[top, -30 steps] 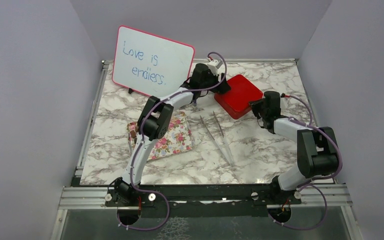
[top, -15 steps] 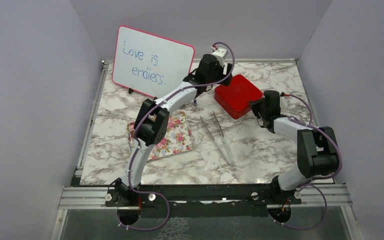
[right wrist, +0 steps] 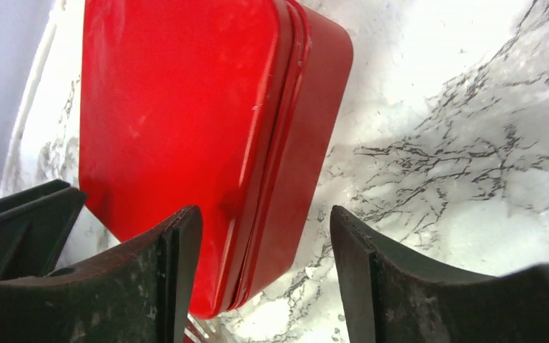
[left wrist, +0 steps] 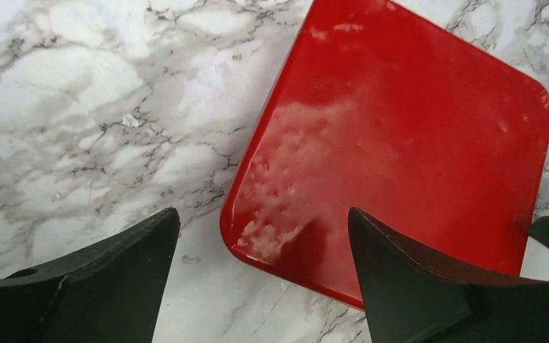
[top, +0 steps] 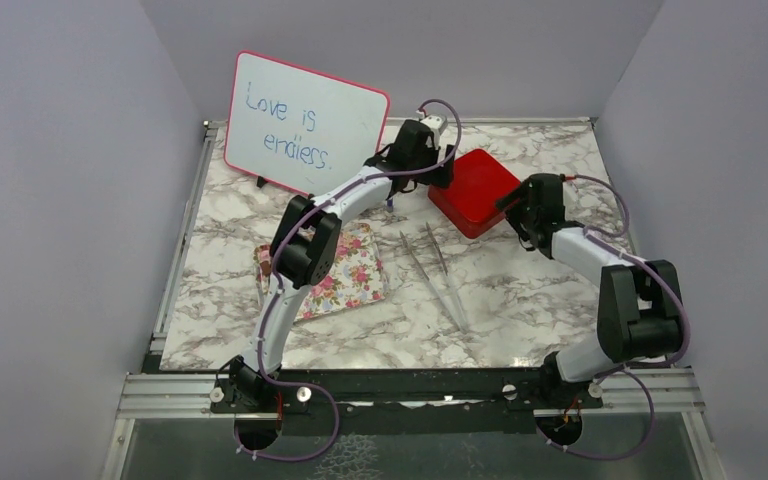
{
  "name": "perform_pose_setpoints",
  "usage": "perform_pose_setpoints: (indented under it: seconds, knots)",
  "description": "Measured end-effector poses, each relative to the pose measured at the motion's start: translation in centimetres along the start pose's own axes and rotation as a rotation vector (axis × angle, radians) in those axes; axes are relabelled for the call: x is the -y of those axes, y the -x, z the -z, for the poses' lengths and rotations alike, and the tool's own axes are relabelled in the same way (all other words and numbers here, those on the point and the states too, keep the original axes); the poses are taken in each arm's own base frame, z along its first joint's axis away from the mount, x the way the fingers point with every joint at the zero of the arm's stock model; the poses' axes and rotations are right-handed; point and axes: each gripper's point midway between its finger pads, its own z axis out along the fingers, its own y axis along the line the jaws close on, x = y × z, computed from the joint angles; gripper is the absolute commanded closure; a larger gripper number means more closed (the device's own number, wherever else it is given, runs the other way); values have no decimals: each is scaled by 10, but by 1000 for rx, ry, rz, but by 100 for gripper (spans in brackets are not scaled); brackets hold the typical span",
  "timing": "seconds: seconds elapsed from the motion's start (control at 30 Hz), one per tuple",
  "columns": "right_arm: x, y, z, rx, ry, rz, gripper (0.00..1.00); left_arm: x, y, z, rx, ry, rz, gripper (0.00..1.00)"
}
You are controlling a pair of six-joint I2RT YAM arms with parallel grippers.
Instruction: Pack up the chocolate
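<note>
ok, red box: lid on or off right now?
On. The red box is shut: lid flush on base, seam closed along its side, no lining showing.

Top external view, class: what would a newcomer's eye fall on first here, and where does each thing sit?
The closed red box stands out towards the far right of the marble table, with the left gripper and the right gripper open at opposite sides of it. At the far left, a pink-rimmed whiteboard reads "Love is endless." A floral tray lies at the near left.
</note>
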Motion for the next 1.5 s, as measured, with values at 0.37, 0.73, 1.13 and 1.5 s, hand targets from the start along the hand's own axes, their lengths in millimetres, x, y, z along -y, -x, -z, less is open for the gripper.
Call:
perform_pose_setpoints:
  seconds: [0.37,0.73,1.13,1.5]
  knots:
    - [-49,58,16,72,59,354,21,1,-36,9,-56,6,119,24]
    - [-46,80,-33,-36,38,516,28,16,-24,5,13,-66,142,45]
    - [-23,71,-49,-120,16,522,35,22,-18,4,34,-89,142,45]
    - [-20,59,-46,-168,51,563,41,10,-23,16,-4,4,118,31]
